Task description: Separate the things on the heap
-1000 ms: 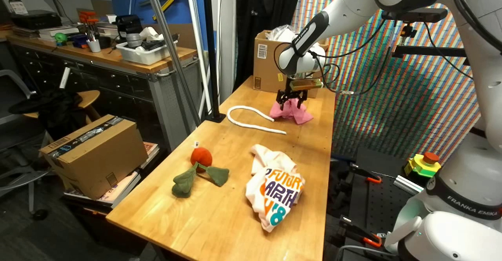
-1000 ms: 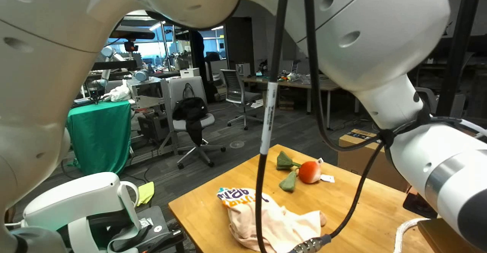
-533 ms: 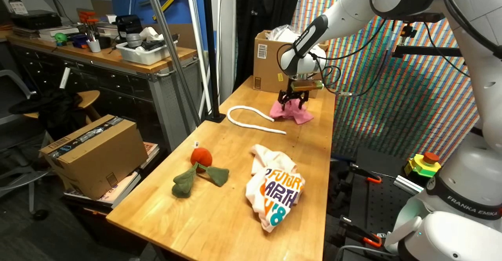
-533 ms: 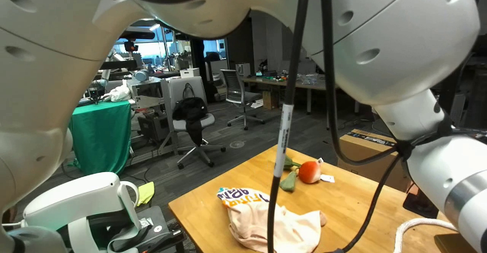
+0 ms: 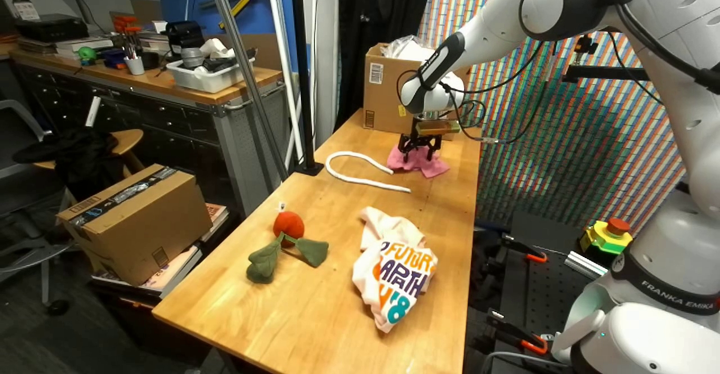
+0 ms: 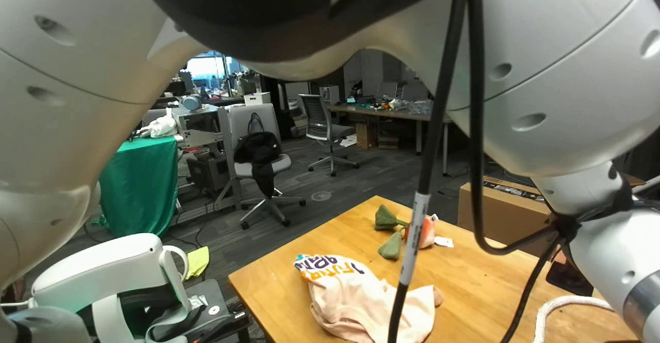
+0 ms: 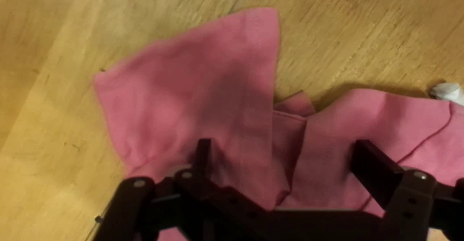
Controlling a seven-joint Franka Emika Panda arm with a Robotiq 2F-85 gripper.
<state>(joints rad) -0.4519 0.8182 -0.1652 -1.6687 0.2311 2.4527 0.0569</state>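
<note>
1. Cloth (image 7: 203, 88), pink and rumpled, is laid toward the far end of the table (image 5: 253, 312) in an exterior view, near the cardboard box (image 5: 388, 95) and just beside the white cord (image 5: 365, 182); whether cloth and cord touch cannot be told.
2. The gripper (image 5: 418, 157) is poised right over it with its fingers (image 7: 375, 172) spread wide apart; nothing is seen clamped, and whether the tips are rested on the fabric cannot be made out.
3. Light, limp handling is to be expected: the fabric is judged thin and soft, neither slippery nor easily harmed. It is best pinched low, at the folds between the fingers, since flat parts could be skimmed over.
4. Its long axis seems to be set crosswise on the table; in the wrist view a square-ended flap is pointed upward, and another part is spread to the right.
5. The cord, presumably pliable, is bent into a U, also crosswise, its ends directed to the right in an exterior view.
6. The printed T-shirt (image 5: 394, 273) is aligned along the table, narrow end pointed away. Well apart, the red ball (image 5: 289, 226) is placed with green pieces (image 5: 312, 251) fanned toward the near end.
</note>
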